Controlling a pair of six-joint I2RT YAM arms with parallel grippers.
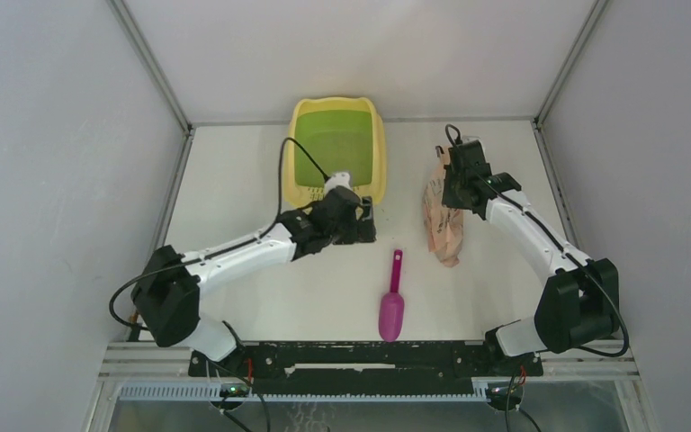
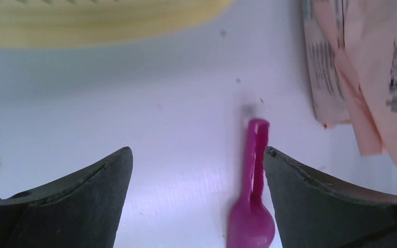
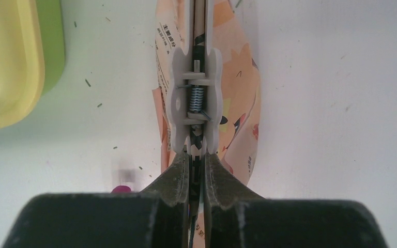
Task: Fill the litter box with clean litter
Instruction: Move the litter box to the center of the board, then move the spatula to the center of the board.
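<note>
We see one litter box (image 1: 335,102), its basin plain green from above, just beyond the left gripper (image 2: 197,155). That arm stretches low, its jaws gaping wide over the tabletop (image 2: 176,103). One magenta scoop (image 2: 250,222) lies between them, close to the right jaw. The right gripper (image 3: 197,157) reaches forward, jaws narrow, pinching one white clip (image 3: 178,98) on one pink-orange bag (image 3: 238,93). Litter (image 3: 88,82) specks lie scattered left of those jaws.

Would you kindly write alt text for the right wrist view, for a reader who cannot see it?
The right claw is shut on a white spring clip fixed to a pink-orange printed bag, with the white table around it. The yellow-and-green litter box shows at the left edge, and dark specks are scattered between it and the bag.
</note>
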